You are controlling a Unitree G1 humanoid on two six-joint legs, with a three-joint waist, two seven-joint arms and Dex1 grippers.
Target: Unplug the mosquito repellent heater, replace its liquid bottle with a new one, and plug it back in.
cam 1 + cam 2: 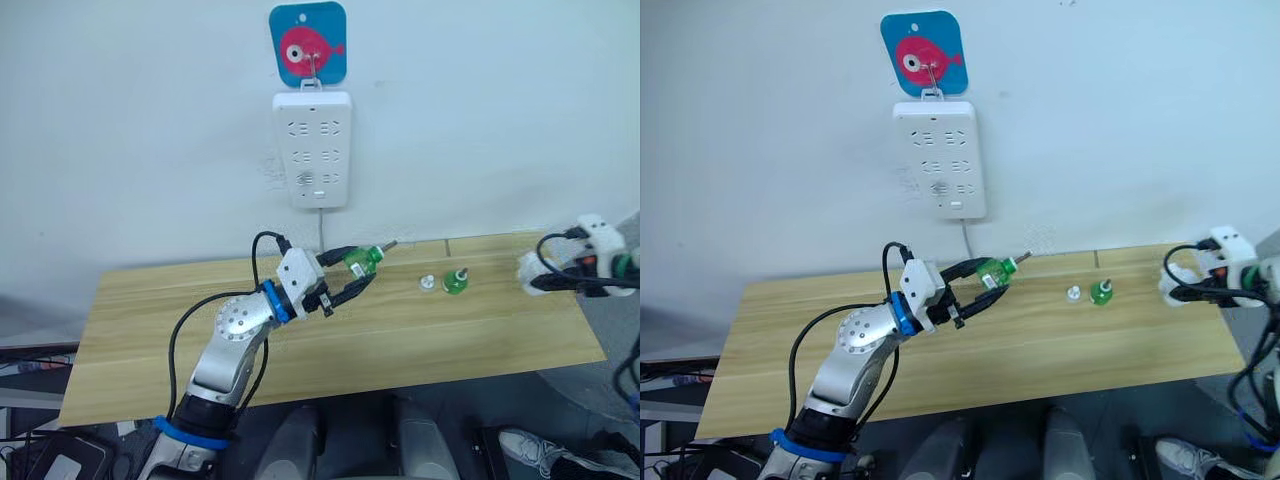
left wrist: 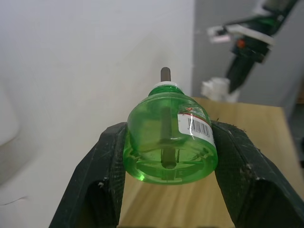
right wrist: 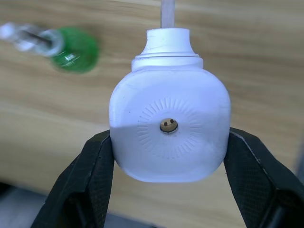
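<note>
My left gripper is shut on a green liquid bottle, held above the middle of the wooden table with its dark wick pointing toward the right. The left wrist view shows that bottle clamped between both black fingers. My right gripper is shut on the white mosquito repellent heater over the table's right end; in the right wrist view the heater shows its round face with a central hole. A second green bottle stands on the table beside a small white cap.
A white multi-socket power strip hangs on the wall under a blue card with a red fish, its cord dropping behind the table. The table's right edge lies just under the right gripper.
</note>
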